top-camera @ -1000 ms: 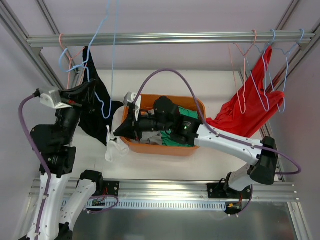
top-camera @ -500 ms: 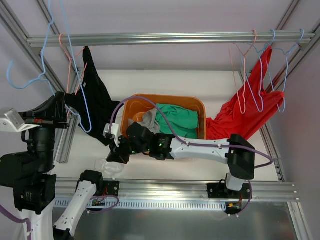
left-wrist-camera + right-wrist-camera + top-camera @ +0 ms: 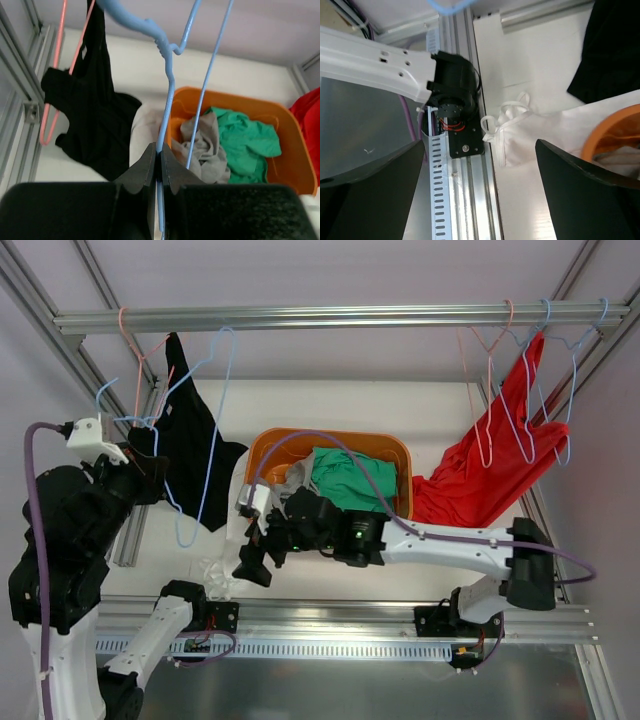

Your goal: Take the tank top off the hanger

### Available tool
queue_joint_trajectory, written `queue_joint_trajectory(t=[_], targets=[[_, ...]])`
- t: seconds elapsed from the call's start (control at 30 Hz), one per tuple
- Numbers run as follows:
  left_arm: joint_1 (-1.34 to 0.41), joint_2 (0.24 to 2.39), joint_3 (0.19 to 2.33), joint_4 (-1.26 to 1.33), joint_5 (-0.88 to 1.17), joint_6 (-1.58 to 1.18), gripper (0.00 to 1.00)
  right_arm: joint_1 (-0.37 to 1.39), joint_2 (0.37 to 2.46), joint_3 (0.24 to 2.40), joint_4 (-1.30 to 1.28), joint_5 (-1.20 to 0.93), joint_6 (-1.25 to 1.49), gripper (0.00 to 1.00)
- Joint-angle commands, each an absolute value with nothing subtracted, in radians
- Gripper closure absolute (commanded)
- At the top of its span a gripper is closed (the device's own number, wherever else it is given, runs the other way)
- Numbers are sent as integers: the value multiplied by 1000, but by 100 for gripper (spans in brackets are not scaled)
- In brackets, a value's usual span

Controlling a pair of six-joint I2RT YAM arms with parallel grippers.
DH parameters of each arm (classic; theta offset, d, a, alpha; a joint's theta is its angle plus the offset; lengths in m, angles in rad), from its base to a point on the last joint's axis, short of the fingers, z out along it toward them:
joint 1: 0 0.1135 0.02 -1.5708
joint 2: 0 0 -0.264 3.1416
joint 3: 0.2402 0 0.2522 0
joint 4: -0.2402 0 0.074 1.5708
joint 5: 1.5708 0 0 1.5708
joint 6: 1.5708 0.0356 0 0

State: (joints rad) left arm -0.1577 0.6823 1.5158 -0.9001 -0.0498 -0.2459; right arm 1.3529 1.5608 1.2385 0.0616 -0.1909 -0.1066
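Beside the orange basket (image 3: 330,433), the white tank top (image 3: 520,135) lies on the table, off the blue hanger (image 3: 165,100). The left gripper (image 3: 160,150) pinches the hanger wire. The right gripper (image 3: 480,145) hangs spread above the top. Risk: a swinging hanger could snag the black garment (image 3: 195,450).

Left arm (image 3: 70,530) stands raised at the left. Left gripper (image 3: 160,151): fingers pressed together on the blue hanger (image 3: 161,41) wire. Right arm (image 3: 450,540) extends leftward along the near side (low, nearly straight). Right gripper (image 3: 480,195): fingers spread wide.

Orange bin (image 3: 330,434) w/ green cloth (image 3: 350,480); red garment (image 3: 480,478) rt.
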Motion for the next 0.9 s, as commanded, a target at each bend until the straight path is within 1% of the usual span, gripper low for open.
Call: queue_joint_trajectory(t=[0.0, 0.07, 0.1, 0.17, 0.3, 0.4, 0.53, 0.63, 0.67, 0.73, 0.87], targets=[[-163, 748, 1561, -1046, -41, -256, 100, 1356, 1424, 1235, 57, -118, -138, 0], [-161, 826, 1597, -1069, -67, -244, 100, 1353, 1408, 1245, 22, -109, -144, 0], [-163, 859, 1667, -1095, -67, -253, 100, 1354, 1405, 1249, 11, -103, -144, 0], [-163, 912, 1709, -1123, -51, -256, 100, 1353, 1401, 1246, 5, -94, -143, 1], [-163, 963, 1804, -1131, -118, -241, 100, 1355, 1397, 1238, 3, -77, -150, 0], [-163, 1078, 1919, -1135, -139, -177, 100, 1351, 1407, 1242, 5, -72, -155, 0], [-163, 1268, 2052, -1138, -147, -170, 100, 1351, 1408, 1243, 5, -60, -155, 1], [-163, 1388, 2181, -1140, -149, -163, 100, 1348, 1414, 1236, 5, -57, -153, 1], [-161, 1420, 2254, -1149, -161, -152, 100, 1347, 1417, 1233, 5, -60, -150, 1], [-163, 1492, 2313, -1152, -176, -135, 100, 1341, 1419, 1220, 5, -60, -146, 0], [-163, 1583, 2361, -1152, -230, -117, 100, 1341, 1413, 1200, 5, -78, -140, 1]])
